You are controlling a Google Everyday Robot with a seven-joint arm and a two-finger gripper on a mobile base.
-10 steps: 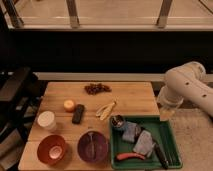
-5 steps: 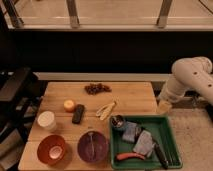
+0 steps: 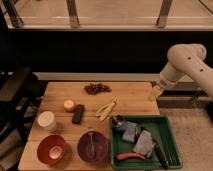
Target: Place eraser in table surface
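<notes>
Crowding the near right corner, a green tray (image 3: 173, 136) sits beside a purple bowl (image 3: 93, 146), an orange bowl (image 3: 51, 149) and a white cup (image 3: 47, 121). Grapes (image 3: 97, 88) lie farther back. The eraser (image 3: 78, 113) lies flat on the wooden table surface (image 3: 131, 97), just right of an orange ball (image 3: 69, 105). A dark wall stands behind. The gripper (image 3: 156, 92) hangs at the table's far right edge, well apart from the eraser. Whether it is released or clenched, I cannot tell.

No readable text, not on the tool (image 3: 156, 92) beside the table surface (image 3: 132, 102)
</notes>
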